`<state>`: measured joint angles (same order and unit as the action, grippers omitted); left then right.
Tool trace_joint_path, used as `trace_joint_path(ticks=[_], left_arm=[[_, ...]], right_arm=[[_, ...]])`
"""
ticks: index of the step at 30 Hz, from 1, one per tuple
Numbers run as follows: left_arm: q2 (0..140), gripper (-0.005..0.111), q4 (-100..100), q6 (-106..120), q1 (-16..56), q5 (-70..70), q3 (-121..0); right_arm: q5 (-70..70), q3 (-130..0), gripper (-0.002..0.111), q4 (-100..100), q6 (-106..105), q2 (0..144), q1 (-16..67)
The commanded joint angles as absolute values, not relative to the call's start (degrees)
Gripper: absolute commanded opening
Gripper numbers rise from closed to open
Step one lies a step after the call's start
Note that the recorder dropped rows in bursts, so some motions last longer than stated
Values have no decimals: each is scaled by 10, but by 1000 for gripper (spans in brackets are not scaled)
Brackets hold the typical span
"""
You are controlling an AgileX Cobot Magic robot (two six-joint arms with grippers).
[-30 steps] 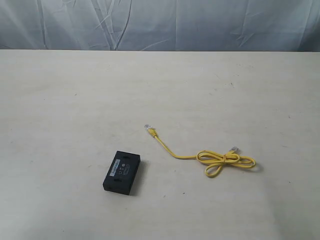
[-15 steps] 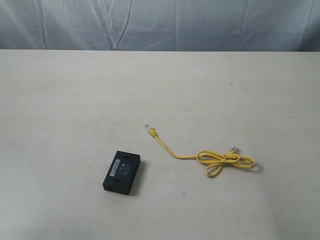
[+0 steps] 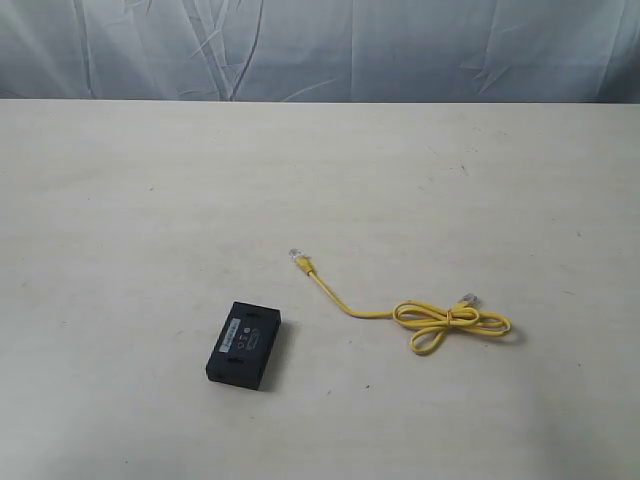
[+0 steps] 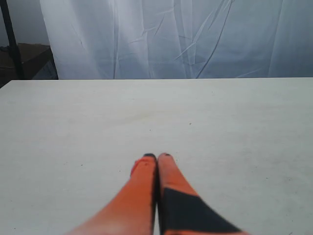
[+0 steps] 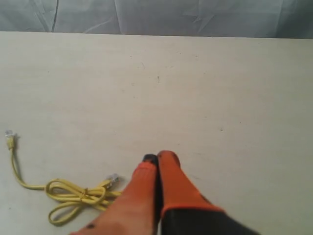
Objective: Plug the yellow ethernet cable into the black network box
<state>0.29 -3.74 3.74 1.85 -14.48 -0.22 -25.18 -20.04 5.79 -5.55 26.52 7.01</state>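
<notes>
The yellow ethernet cable (image 3: 430,318) lies on the table right of centre, its bow at the right and one clear plug (image 3: 296,256) stretched out to the left. The black network box (image 3: 244,345) rests flat to the lower left of that plug, white label up. Neither arm shows in the exterior view. In the right wrist view the cable (image 5: 73,195) lies beside my right gripper (image 5: 157,157), whose orange fingers are pressed together, holding nothing. My left gripper (image 4: 156,156) is shut too, over bare table; box and cable are out of its view.
The pale table (image 3: 150,200) ends at a far edge backed by a white draped cloth (image 3: 320,50). A dark stand (image 4: 12,44) appears at the table's far corner in the left wrist view.
</notes>
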Motion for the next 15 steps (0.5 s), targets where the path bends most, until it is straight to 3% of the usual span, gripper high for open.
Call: trace_joint_path(ticks=[1, 9, 15], left_arm=[[0, 0, -37, 36, 17, -137, 0], [0, 0, -37, 36, 17, -137, 0], [0, 0, -37, 36, 17, -137, 0]], right_arm=[[-208, -205, -1, 121, -58, 334, 68], [-299, -320, -1, 171, -104, 557, 72], [-371, -438, -1, 230, -161, 746, 157]])
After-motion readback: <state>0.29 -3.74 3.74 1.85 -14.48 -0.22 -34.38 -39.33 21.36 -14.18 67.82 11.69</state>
